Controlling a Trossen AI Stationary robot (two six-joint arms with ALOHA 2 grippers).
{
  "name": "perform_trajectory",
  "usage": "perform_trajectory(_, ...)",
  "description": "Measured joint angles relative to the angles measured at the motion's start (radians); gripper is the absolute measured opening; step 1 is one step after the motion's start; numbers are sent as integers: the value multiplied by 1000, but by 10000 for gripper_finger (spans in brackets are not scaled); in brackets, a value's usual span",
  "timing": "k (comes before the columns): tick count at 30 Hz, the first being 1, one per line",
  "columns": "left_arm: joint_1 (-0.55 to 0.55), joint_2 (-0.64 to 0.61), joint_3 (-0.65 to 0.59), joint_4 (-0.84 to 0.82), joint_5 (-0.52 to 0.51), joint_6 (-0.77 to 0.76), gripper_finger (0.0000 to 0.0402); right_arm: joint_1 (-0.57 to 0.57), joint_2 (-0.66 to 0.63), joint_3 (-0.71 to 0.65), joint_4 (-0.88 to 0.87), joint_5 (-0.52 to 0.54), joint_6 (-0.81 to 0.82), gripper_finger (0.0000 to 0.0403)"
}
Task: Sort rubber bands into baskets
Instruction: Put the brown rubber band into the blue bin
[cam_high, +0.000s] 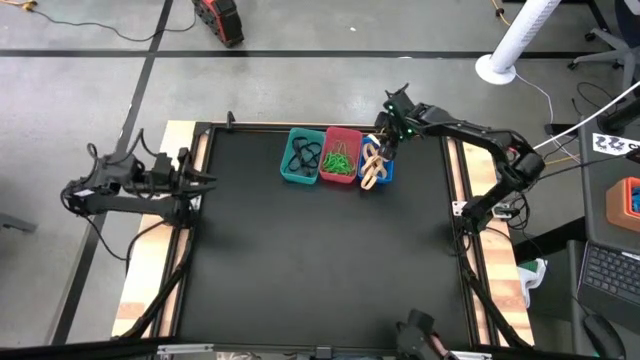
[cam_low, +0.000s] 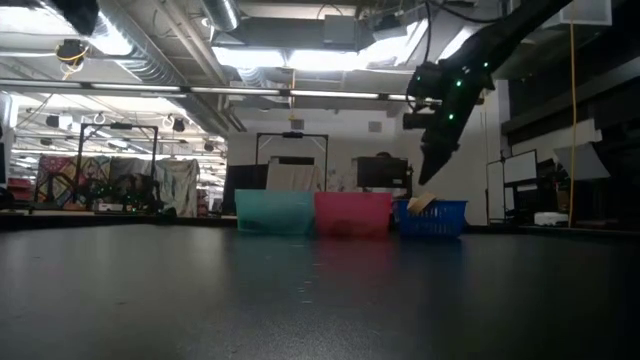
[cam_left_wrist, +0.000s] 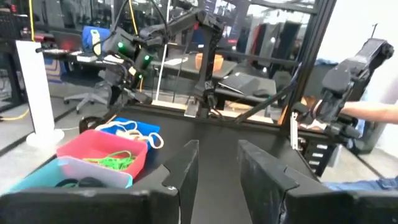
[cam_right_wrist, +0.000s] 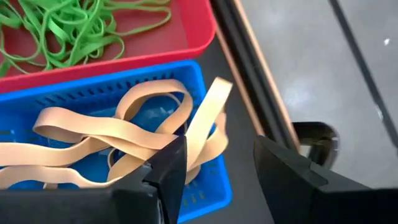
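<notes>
Hovering above the blue basket, the right tool sits at about one o'clock from the middle of the desk in the high view, its arm reaching in from the three o'clock side. The right wrist view shows its two dark fingers spread with a clear gap between them; one tan band stands up into that gap on the blue basket's edge just beside one finger, though whether it touches the finger cannot be told. More tan bands lie heaped in that basket, some drooping over its rim. Three baskets stand in a row, touching side to side, at about twelve o'clock on the desk: the teal basket at the nine o'clock end with black bands inside, the red basket between the others with green bands inside, and the blue one at the three o'clock end. From the low view the right tool hangs just over the blue basket. The left tool waits at the desk's nine o'clock edge, well apart from the baskets, its fingers standing apart with nothing between them.
</notes>
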Motion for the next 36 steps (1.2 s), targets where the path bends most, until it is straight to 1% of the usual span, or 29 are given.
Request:
perform_trajectory(3, 0, -66, -54, -1, -1, -35, 109, 0, 26, 0, 1, 0, 17, 184)
perform_trajectory(6, 0, -121, -105, 0, -1, -76, 109, 1, 36, 0, 1, -25, 17, 184)
perform_trajectory(10, 0, -119, -140, -8, -1, -105, 109, 1, 39, 0, -1, -37, 19, 184)
perform_trajectory(12, 0, -120, -158, 21, -1, -94, 109, 1, 39, 0, -6, -39, 19, 184)
perform_trajectory(19, 0, -120, -205, 33, -8, -86, 109, 8, 39, -1, -11, -49, 58, 184)
perform_trajectory(23, 0, -120, -261, 138, -9, -54, 109, 35, 39, -1, -11, -19, 66, 184)
perform_trajectory(27, 0, -120, -319, 214, -9, -40, 109, 71, 39, -1, -11, 72, 65, 184)
perform_trajectory(29, 0, -120, -351, 249, -8, -47, 109, 81, 39, -1, -11, 89, 72, 184)
perform_trajectory(33, 0, -120, -443, 372, 1, -47, 109, 81, 47, -1, -10, 97, 119, 184)
perform_trajectory(36, 0, -120, -507, 447, 4, -59, 109, 79, 69, -1, -11, 143, 156, 184)
